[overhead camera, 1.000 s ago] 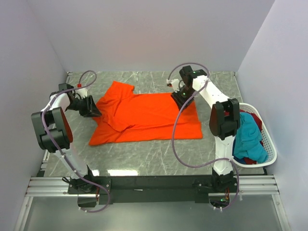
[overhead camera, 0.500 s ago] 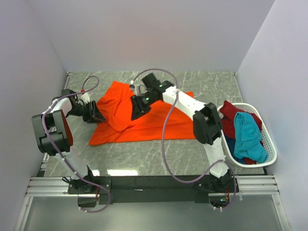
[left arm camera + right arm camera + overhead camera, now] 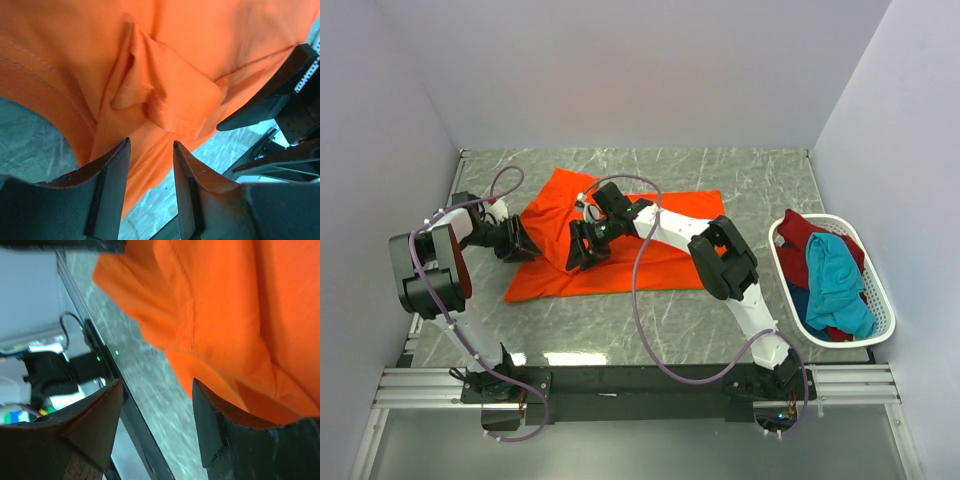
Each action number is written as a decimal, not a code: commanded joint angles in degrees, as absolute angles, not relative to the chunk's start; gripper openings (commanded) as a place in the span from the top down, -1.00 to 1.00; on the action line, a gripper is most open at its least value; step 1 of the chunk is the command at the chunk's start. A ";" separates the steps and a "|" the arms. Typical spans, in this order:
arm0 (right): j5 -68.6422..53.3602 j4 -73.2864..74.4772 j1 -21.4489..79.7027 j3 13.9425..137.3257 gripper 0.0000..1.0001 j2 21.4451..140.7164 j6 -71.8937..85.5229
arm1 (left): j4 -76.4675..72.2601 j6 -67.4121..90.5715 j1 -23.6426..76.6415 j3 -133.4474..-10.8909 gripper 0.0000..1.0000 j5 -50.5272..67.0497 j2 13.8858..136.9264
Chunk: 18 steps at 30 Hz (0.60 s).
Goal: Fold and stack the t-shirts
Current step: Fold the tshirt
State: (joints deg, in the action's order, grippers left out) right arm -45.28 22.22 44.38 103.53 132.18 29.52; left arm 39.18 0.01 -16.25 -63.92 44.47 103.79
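Left fingers [image 3: 107, 190] stand a little apart, not pressed together; a hem of the orange shirt [image 3: 200, 40] lies in the gap beyond them, and I judge nothing is pinched. The left gripper [image 3: 523, 240] sits at the shirt's left edge, by a small doubled-over flap. Right fingers [image 3: 210, 425] are spread wide, with cloth and bare table showing between them; the right gripper [image 3: 582, 250] hovers over the shirt's [image 3: 545, 275] near-left part, close to the left one.

The shirt lies on the table [image 3: 760, 180], rumpled on the left, flatter on the right. The teal shirt [image 3: 832, 275], the dark red shirt [image 3: 798, 230] and a blue one wait in the basket [image 3: 888, 305], heaped together.

Risks, as I judge them: the grippers work close together, so a careless reach could knock one against the other; closing on the flap could catch two layers or only the hem, making a crooked fold; the right arm's cable loop hangs over the cloth and could drag it.

No brand or label can be read; some small marks in the left wrist view are too small to read.
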 commanded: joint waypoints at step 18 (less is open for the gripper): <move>-26.83 21.16 48.60 106.07 -0.08 126.48 14.27 | 38.58 0.62 -16.08 -63.02 0.38 37.62 104.77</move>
State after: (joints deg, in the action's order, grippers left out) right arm -35.48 16.69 46.61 101.93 133.16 27.44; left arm 37.69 1.17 -16.25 -63.00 39.05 104.84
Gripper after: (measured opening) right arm 0.551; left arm 0.328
